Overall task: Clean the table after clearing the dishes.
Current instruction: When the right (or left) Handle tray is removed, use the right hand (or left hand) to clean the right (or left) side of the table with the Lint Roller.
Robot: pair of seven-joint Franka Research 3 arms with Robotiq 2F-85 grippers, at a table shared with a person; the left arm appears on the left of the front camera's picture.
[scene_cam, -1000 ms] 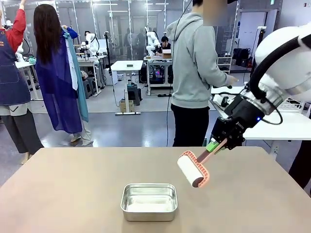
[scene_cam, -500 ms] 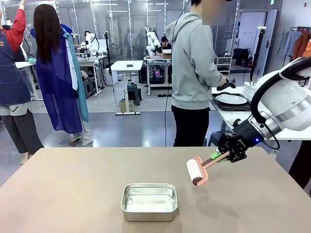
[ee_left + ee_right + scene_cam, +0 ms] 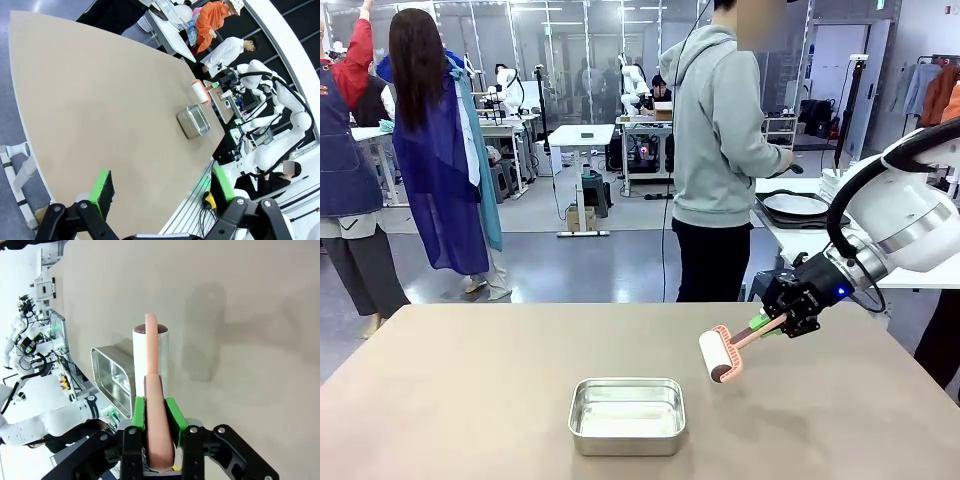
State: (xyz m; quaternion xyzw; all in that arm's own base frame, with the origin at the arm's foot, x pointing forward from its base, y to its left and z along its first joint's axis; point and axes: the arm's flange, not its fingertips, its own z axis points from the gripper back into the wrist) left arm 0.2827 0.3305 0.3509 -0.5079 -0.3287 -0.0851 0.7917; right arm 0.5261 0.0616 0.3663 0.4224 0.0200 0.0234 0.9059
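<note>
The taupe worktop spans the front view. Behind its far edge a person in a grey hoodie faces a white table, where a white plate lies on a dark tray. A metal tin sits near the worktop's front middle. Right of it, the right gripper clamps the pink handle of the white roller, low over the worktop; contact is unclear. The left gripper is spread wide, grasping nothing.

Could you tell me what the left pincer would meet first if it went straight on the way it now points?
The left pincer would probably meet bare table, short of the tin; depth is unclear.
</note>
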